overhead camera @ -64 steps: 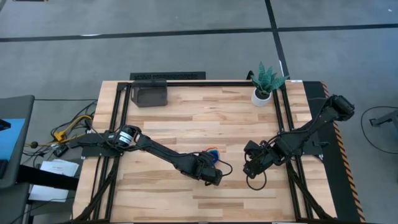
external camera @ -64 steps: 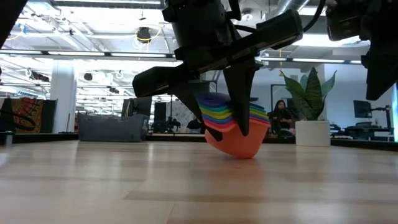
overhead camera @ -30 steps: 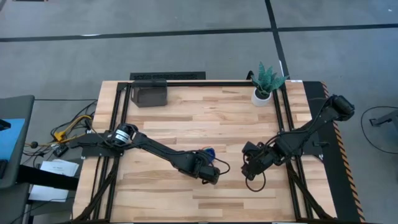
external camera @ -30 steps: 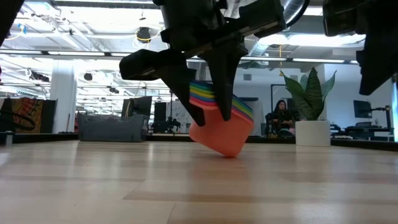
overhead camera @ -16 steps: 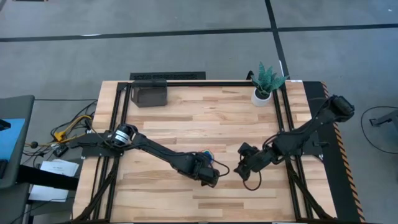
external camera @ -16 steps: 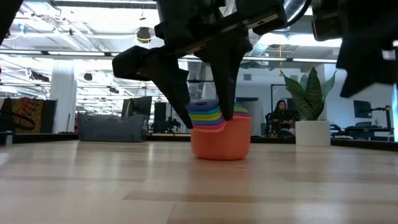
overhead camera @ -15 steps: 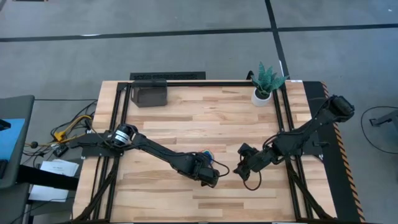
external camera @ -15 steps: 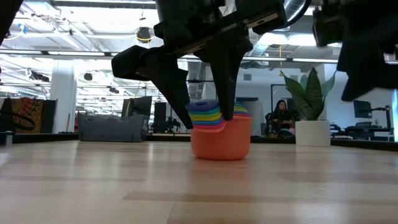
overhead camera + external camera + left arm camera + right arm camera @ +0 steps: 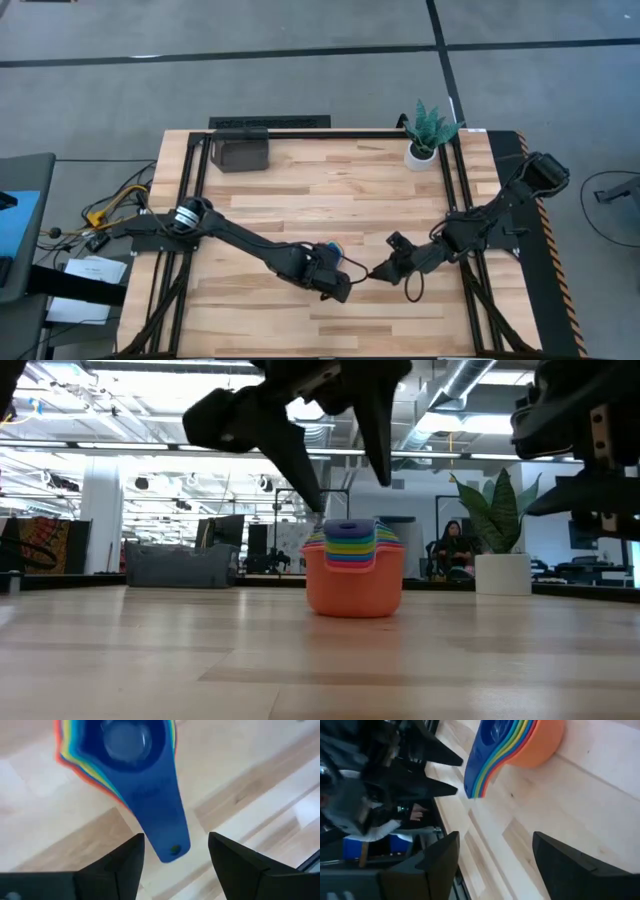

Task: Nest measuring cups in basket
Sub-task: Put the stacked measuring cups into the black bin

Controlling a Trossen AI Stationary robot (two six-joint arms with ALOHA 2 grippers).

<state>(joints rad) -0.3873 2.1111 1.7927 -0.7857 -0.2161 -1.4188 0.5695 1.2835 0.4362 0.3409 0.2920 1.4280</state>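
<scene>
A: What kind of place is this?

B: Looks like an open-plan robotics lab or workshop. Exposed ceiling pipes (image 9: 470, 385), strip lights, a white pillar (image 9: 101, 520), a person (image 9: 452, 547) sitting at a desk out back.

A: Agreed: grey concrete floor (image 9: 300, 85), a wooden table (image 9: 330, 195) on a black frame, loose cables (image 9: 110, 205) beside it.

No legible text or labels.

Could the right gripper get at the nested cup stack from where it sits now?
Probably yes: the right gripper is open beside the stack, bare table between. The left gripper hangs open above it.
</scene>
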